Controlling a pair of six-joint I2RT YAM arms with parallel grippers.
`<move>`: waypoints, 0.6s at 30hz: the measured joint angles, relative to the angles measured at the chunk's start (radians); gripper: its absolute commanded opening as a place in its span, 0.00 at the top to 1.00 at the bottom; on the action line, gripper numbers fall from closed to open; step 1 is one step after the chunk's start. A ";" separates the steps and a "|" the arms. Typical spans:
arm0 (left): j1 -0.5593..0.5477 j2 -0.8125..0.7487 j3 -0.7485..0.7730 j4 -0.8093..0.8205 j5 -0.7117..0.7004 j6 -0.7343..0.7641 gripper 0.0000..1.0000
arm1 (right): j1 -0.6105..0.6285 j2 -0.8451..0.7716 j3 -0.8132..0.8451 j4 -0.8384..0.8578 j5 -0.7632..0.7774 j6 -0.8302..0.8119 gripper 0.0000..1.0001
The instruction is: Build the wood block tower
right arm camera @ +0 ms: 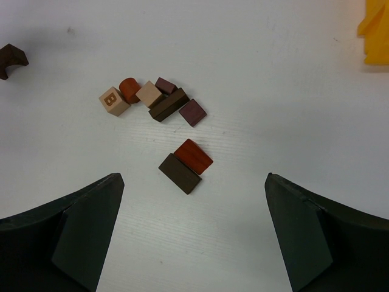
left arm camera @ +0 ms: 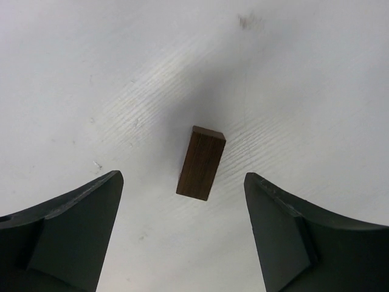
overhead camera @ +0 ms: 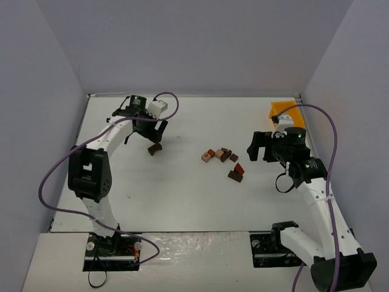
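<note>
A dark brown wood block [left arm camera: 201, 163] lies alone on the white table, just ahead of and between my left gripper's [left arm camera: 182, 182] open jaws; nothing is held. From above, this block [overhead camera: 154, 149] sits just below the left gripper [overhead camera: 152, 132]. Several small wood blocks [right arm camera: 152, 97] lie in a loose cluster at mid table [overhead camera: 220, 154], among them a tan lettered cube [right arm camera: 113, 100]. A red block [right arm camera: 193, 156] touches a dark brown block [right arm camera: 180, 173] nearer my right gripper [right arm camera: 194, 177], which is open, empty and above them. No standing tower shows.
A yellow bin [overhead camera: 284, 111] stands at the back right, behind the right gripper [overhead camera: 260, 146]; its corner shows in the right wrist view [right arm camera: 377, 30]. White walls enclose the table [overhead camera: 182, 194] on three sides.
</note>
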 measured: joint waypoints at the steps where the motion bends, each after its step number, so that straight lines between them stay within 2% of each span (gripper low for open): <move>1: -0.009 -0.031 -0.003 0.012 -0.017 -0.048 0.19 | 0.000 0.000 0.000 0.000 0.000 0.000 0.00; 5: -0.098 -0.147 -0.016 0.050 -0.091 -0.217 0.16 | 0.000 0.000 0.001 0.000 0.000 0.000 0.00; 7: -0.167 -0.178 -0.029 0.069 -0.125 -0.285 0.10 | 0.000 -0.001 0.001 0.000 0.000 0.000 0.00; 9: -0.251 -0.185 -0.042 0.081 -0.159 -0.351 0.09 | 0.000 -0.001 0.001 0.000 0.000 0.000 0.00; 14: -0.417 -0.098 -0.045 0.090 -0.201 -0.460 0.09 | 0.000 -0.004 0.001 0.000 0.000 0.000 0.00; 18: -0.462 0.001 -0.035 0.086 -0.229 -0.514 0.13 | 0.000 -0.013 0.001 0.000 0.000 0.000 0.00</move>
